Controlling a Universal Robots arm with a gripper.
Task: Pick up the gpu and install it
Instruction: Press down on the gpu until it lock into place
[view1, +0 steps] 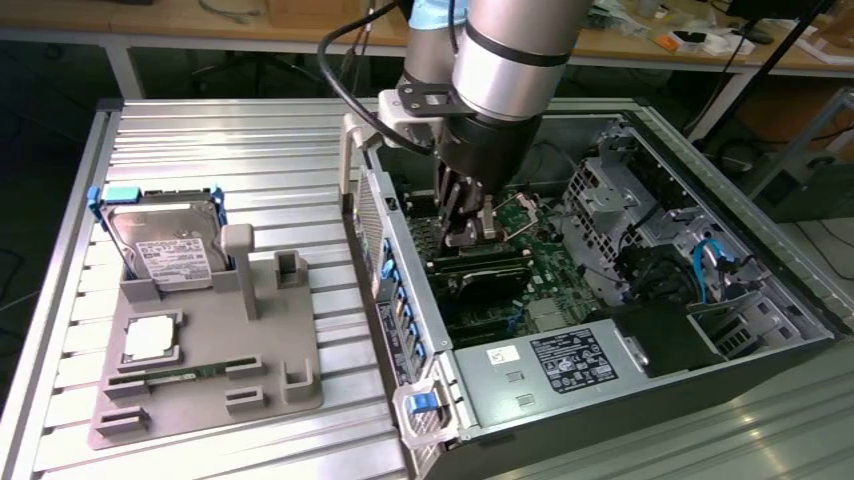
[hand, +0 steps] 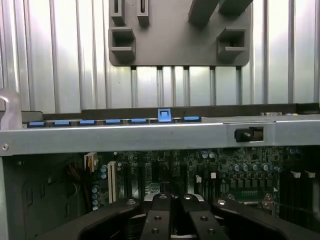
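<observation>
Arm reaches down into the open computer case at centre frame of the exterior view. The claw has its tips low over the motherboard, just beside the case wall on the exterior view's left that carries the blue tabs. In the wrist view the claw is fully closed, black fingers pressed side by side. The motherboard lies beyond them, with the case rim and blue tabs behind. Whether anything is pinched between the tips: cannot tell. Position of the graphics card: in a motherboard slot, just below the claw tips in the exterior view. On the slatted metal table, at the exterior view's left, sits the grey holder. A hard drive stands at its upper end, a silver chip lies below that, and a memory stick lies near the lower edge. The holder is well apart from the claw.
</observation>
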